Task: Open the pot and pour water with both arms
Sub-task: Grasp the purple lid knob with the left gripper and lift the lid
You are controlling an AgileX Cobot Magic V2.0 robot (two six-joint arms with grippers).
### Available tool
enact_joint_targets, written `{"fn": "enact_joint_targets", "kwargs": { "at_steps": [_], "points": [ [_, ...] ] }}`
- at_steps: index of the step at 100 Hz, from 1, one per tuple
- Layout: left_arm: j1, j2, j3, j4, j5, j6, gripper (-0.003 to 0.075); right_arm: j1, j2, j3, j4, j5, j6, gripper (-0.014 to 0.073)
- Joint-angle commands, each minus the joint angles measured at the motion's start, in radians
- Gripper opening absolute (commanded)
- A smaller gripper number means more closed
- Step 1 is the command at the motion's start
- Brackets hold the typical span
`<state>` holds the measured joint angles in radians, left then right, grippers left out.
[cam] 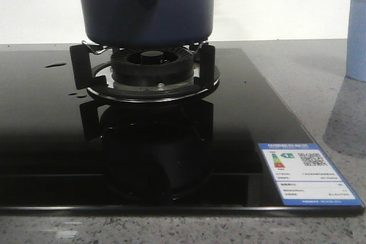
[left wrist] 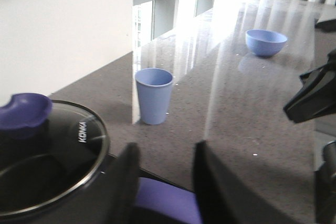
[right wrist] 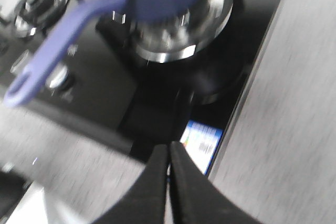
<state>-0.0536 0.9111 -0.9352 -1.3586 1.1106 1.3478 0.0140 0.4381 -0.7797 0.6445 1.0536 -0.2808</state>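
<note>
The front view cuts off the top of the large round dark navy-blue pot, so its rim and lid are out of sight there, and the right wrist view is blurred by motion. The pot sits on the black burner grate of the glossy black glass cooktop, toward the far side. Its sides are matte, with a tapered handle mount bearing 1 small hole. In the left wrist view, the glass lid with a purple knob covers it. The left gripper is parted, its 2 fingers straddling the purple handle. The right gripper is clenched on nothing. A light blue cup stands right of the cooktop on the grey stone counter, a light blue bowl farther off.
</note>
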Motion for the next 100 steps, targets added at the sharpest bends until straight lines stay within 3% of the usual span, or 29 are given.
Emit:
{"fn": "enact_joint_targets", "kwargs": {
  "at_steps": [1, 7, 15, 27, 44, 56, 81, 100],
  "points": [
    [-0.009, 0.018, -0.035, -0.075, -0.068, 0.036, 0.0432, -0.002, 0.019, -0.033, 0.027, -0.124, -0.036, 0.0145],
    [-0.009, 0.037, -0.035, -0.080, -0.108, 0.036, 0.0512, -0.002, 0.019, -0.033, 0.026, -0.156, -0.036, 0.0269],
    [-0.009, 0.072, -0.038, -0.088, -0.129, 0.038, 0.0538, -0.002, 0.019, -0.033, 0.017, -0.190, -0.036, 0.0438],
    [-0.016, 0.135, -0.040, -0.127, -0.134, 0.137, 0.0538, -0.002, 0.019, -0.033, -0.003, -0.212, -0.036, 0.0555],
    [-0.078, 0.225, -0.041, -0.273, -0.170, 0.418, 0.0538, -0.002, 0.019, -0.033, -0.026, -0.220, -0.036, 0.0557],
    [-0.111, 0.289, -0.041, -0.370, -0.197, 0.545, 0.0538, -0.002, 0.019, -0.033, -0.026, -0.208, -0.036, 0.0550],
    [-0.114, 0.405, -0.103, -0.432, -0.163, 0.561, 0.0542, -0.002, 0.019, -0.033, -0.026, -0.194, -0.036, 0.0550],
    [-0.144, 0.469, -0.161, -0.425, -0.158, 0.561, 0.0614, -0.002, 0.019, -0.033, -0.026, -0.194, -0.036, 0.0550]
  ]
}}
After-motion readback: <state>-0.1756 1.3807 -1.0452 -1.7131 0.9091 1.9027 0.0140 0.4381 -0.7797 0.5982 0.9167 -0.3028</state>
